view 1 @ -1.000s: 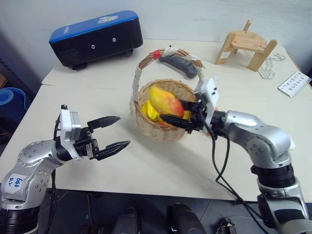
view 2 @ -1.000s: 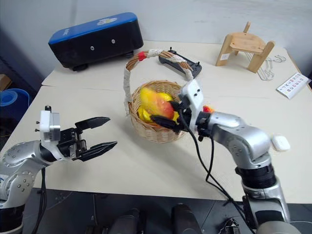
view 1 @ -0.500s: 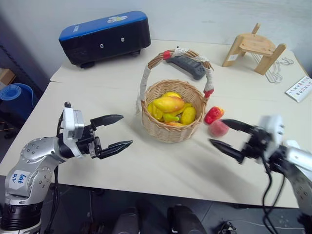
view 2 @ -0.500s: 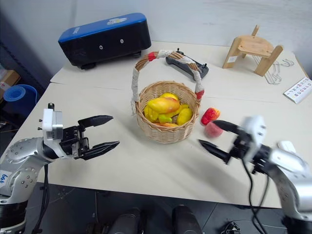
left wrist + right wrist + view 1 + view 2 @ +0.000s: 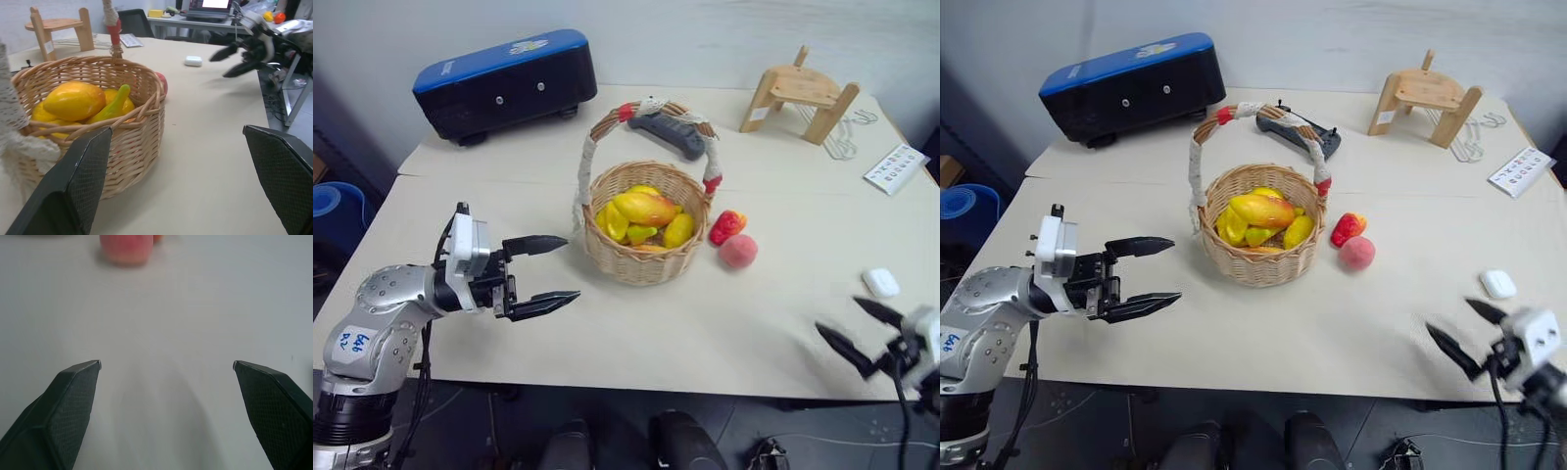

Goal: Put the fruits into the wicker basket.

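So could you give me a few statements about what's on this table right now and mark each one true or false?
1. The mango lies inside the wicker basket. True.
2. The peach is in the basket too. False: it sits on the table beside the basket, next to the small red-and-yellow fruit.
3. The right gripper is holding a fruit. False: its fingers are spread and empty, near the table's front edge.
4. The left gripper is open and holds nothing. True.
5. The white earbud case is in the basket. False: it lies on the table, well to the right of the fruit.
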Motion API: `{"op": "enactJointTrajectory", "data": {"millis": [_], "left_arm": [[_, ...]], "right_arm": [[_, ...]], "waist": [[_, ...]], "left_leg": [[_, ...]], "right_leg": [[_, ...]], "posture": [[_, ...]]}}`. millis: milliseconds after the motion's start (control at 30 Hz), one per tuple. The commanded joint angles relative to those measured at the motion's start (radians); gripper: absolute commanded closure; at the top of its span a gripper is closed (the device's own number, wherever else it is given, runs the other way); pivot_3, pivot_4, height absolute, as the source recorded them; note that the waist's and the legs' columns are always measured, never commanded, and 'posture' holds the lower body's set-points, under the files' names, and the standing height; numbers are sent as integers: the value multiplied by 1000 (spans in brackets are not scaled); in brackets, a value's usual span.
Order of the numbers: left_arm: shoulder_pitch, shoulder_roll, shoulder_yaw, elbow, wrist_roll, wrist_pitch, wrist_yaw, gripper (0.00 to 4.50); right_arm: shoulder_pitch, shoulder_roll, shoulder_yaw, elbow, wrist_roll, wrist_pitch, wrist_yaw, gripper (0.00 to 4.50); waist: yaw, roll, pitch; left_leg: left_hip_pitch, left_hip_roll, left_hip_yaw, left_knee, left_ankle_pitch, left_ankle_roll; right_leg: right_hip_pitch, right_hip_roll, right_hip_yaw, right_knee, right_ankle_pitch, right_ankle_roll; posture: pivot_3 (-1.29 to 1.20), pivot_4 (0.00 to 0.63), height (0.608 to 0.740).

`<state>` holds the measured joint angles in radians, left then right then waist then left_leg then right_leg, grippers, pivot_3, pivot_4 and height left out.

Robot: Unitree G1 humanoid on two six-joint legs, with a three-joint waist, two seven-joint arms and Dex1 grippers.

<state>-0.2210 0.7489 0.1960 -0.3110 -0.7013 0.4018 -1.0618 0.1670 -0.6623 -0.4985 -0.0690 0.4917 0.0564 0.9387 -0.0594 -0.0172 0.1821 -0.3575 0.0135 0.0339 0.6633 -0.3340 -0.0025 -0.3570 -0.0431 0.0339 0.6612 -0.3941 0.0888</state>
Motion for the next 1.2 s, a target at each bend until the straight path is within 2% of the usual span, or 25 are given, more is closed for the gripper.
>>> {"op": "enactJointTrajectory", "data": {"millis": [33, 133, 267, 433, 600, 667, 767, 900, 1000, 1100, 1200], "left_arm": [[-10, -2, 2, -25, 8, -16, 3, 0], [-15, -9, -3, -35, 5, -11, 14, 0], [-11, -16, -5, -52, -1, -3, 29, 0], [-1, -17, 2, -64, -1, 1, 37, 0], [7, -13, 19, -71, -6, 2, 47, 0], [12, -13, 20, -72, -5, 0, 49, 0], [18, -15, 23, -71, -4, 0, 54, 0], [16, -28, 60, -65, -53, 25, 81, 0], [16, -35, 81, -63, -70, 34, 95, 0], [13, -55, 92, -62, -77, 33, 123, 0], [6, -76, 86, -67, -64, 17, 142, 0]], "right_arm": [[-118, -26, 89, -98, 28, 126, -57, 26], [-242, -30, 179, -90, -1, 234, -108, 26], [-379, -19, 281, -9, -105, 248, -166, 26], [-450, -6, 351, 101, -167, 243, -177, 26], [-444, -27, 363, 105, -145, 306, -137, 1612], [-429, -30, 348, 86, -119, 316, -112, 2101], [-407, -30, 305, 49, -82, 274, -77, 2162], [-379, -82, 183, -200, 244, 469, 45, 2162], [-449, -102, 175, -320, 370, 571, -6, 2162], [-596, -28, 236, -353, 397, 605, -139, 2162], [-712, 75, 348, -321, 262, 565, -264, 2162]], "waist": [[5, 0, 0], [22, 0, 0], [33, 0, 0], [31, 0, 0], [29, 0, 0], [28, 0, 0], [29, 0, 0], [31, 1, 0], [26, 1, 1], [19, 0, 0], [15, 0, 0]], "left_leg": [[0, 0, 0, 0, 0, 0], [-2, 0, -4, 0, 0, 0], [-10, 0, -6, 2, -1, 0], [-16, -1, -7, 5, -1, 0], [-16, -1, -7, 5, 0, 0], [-15, -1, -6, 5, 0, 0], [-15, -1, -7, 5, 0, 0], [-15, -1, -7, 5, 0, 0], [-15, -1, -7, 5, 0, 0], [-13, 0, -7, 4, 0, -1], [-14, 0, -7, 4, 1, -2]], "right_leg": [[0, 0, 0, 1, 0, 0], [-2, 0, -2, 2, 0, 0], [-9, 0, -2, 2, 0, 1], [-16, -1, -2, 9, 2, 4], [-17, -1, -2, 11, 2, 4], [-17, -1, -2, 12, 2, 4], [-17, -1, -2, 12, 2, 4], [-17, -1, -2, 12, 2, 4], [-16, -1, -2, 12, 2, 4], [-15, -1, -4, 11, 2, 4], [-16, -1, -4, 12, 2, 4]], "posture": [[0, 150, 740], [0, 150, 740], [0, 150, 740], [0, 150, 740], [0, 150, 740], [0, 150, 740], [0, 150, 740], [0, 150, 740], [0, 150, 740], [0, 150, 740], [0, 150, 740]]}}
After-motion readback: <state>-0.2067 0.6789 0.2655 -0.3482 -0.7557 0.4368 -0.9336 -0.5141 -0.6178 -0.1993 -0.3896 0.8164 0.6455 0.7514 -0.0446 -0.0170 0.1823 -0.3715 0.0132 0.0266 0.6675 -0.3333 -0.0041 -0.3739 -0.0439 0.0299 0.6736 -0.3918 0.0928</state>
